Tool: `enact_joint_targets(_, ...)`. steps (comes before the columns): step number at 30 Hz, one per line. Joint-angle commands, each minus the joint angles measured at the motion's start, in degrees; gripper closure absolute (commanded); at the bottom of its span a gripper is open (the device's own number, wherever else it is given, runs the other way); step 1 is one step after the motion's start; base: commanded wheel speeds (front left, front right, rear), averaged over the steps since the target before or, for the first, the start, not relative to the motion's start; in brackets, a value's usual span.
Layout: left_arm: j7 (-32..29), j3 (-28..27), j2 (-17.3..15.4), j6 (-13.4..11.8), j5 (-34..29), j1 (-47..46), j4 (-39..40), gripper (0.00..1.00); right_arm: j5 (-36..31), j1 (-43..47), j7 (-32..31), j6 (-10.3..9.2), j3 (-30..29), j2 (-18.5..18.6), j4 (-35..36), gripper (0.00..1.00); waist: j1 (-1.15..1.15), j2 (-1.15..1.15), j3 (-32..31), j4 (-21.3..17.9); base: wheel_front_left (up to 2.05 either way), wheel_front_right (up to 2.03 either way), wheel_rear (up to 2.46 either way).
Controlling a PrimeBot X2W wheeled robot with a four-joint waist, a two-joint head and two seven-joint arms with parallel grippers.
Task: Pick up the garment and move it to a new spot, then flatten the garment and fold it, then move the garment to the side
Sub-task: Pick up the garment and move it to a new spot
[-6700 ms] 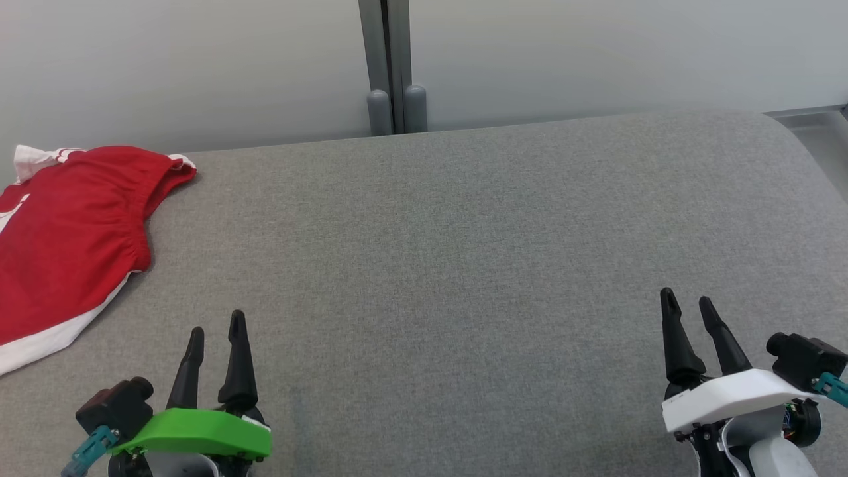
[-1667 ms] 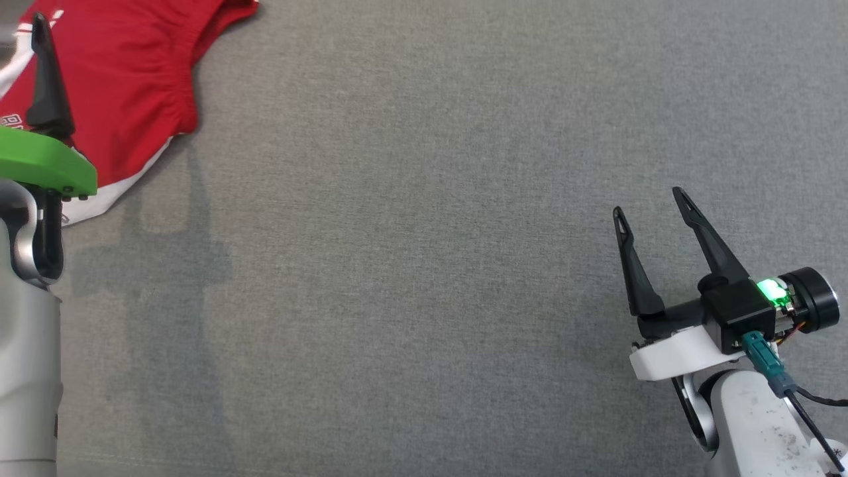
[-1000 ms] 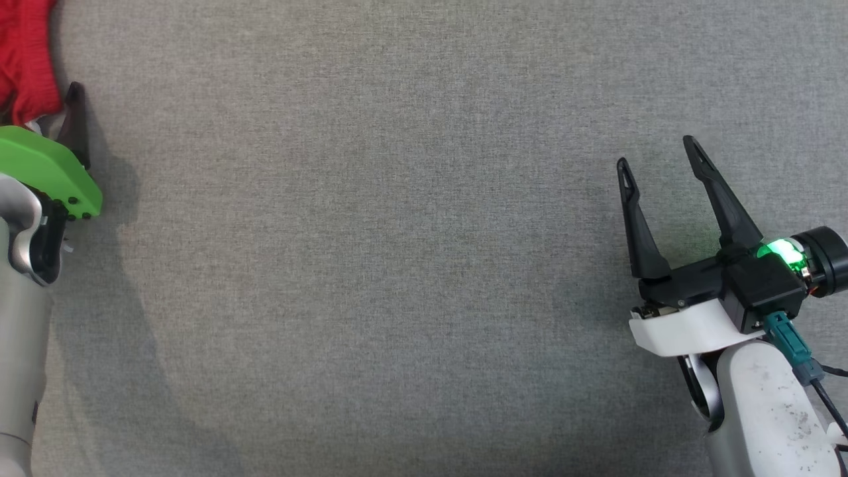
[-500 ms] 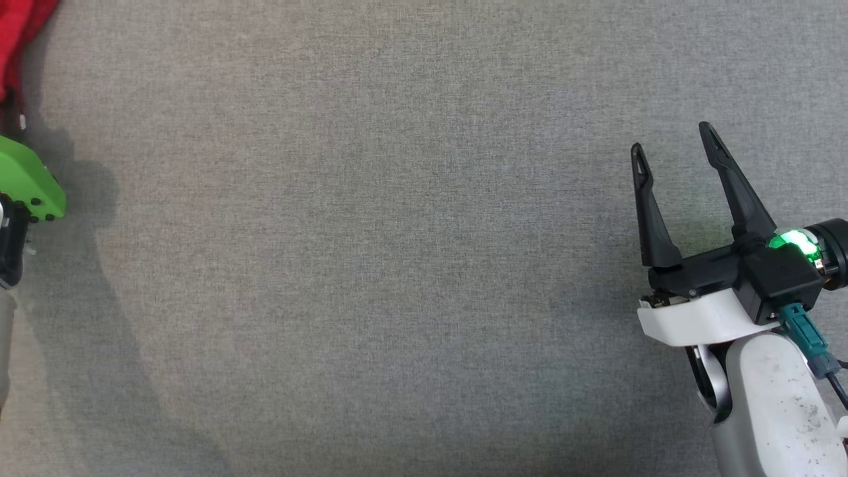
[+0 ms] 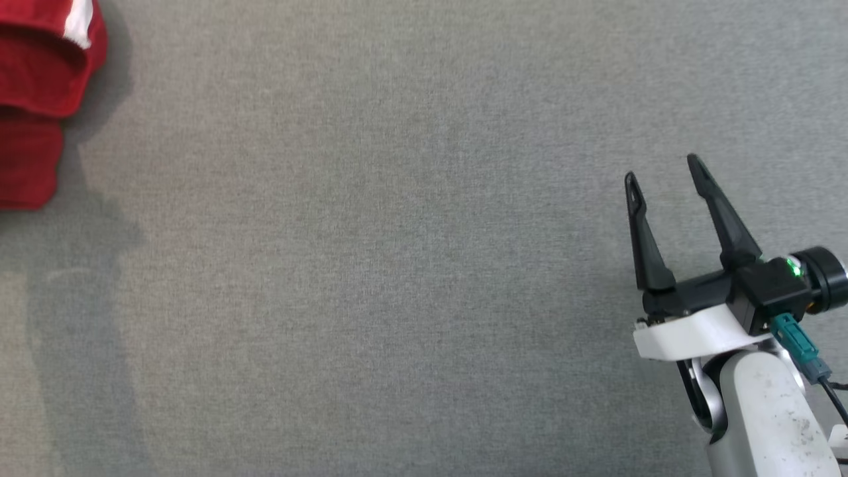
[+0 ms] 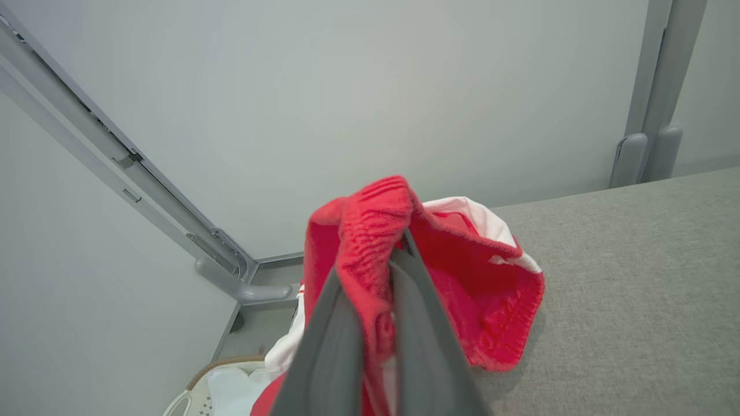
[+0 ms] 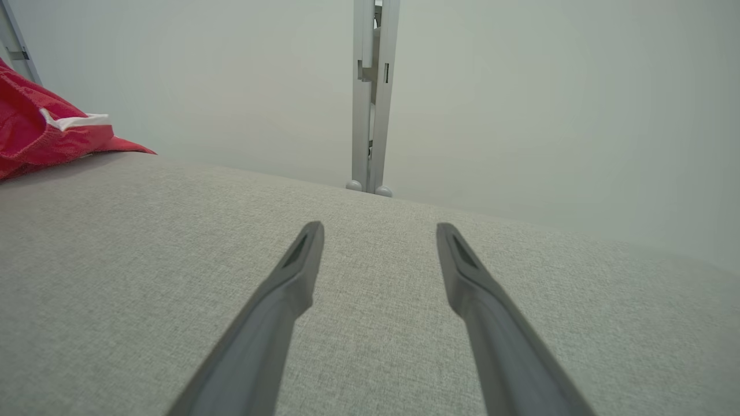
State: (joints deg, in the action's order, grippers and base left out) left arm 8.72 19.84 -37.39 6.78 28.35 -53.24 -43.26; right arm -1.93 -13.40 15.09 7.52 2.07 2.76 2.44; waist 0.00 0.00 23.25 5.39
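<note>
Garment, red with a patch of white trim, shows bunched up at the far left edge of the gray fabric-covered bench in the head view and throws a shadow on the cloth beside it. The right gripper is over the bench's right side, well apart from the garment, its fingers spread with nothing between them.

In the left wrist view, the left gripper has its fingers closed on a fold of the garment's ribbed red band. The rest of the garment droops around and below them, near the bench's far left corner, with a pale wall behind.

In the right wrist view, the right fingers stand wide apart and empty above bare bench. The garment lies far off at the left edge, and a gray post rises behind the far edge.
</note>
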Motion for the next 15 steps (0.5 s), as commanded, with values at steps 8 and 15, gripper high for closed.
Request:
enact_joint_targets(8, 1.26, 1.06, -5.73, 0.1, -2.3, -0.18, 10.94, 1.0, 1.54, 4.29, 0.12, -0.06, -0.74, 0.21, -1.59, 0.0, 0.0, 0.0, -10.67, -3.86, 0.0, 0.0, 0.0)
enact_joint_targets(15, -1.04, 4.44, -8.84, 0.54, -3.18, 1.01, 22.2, 1.0, 2.39, 7.48, 0.12, -0.06, -0.75, 0.22, -2.34, 0.0, 0.0, 0.0, -15.93, -6.66, 0.0, 0.0, 0.0)
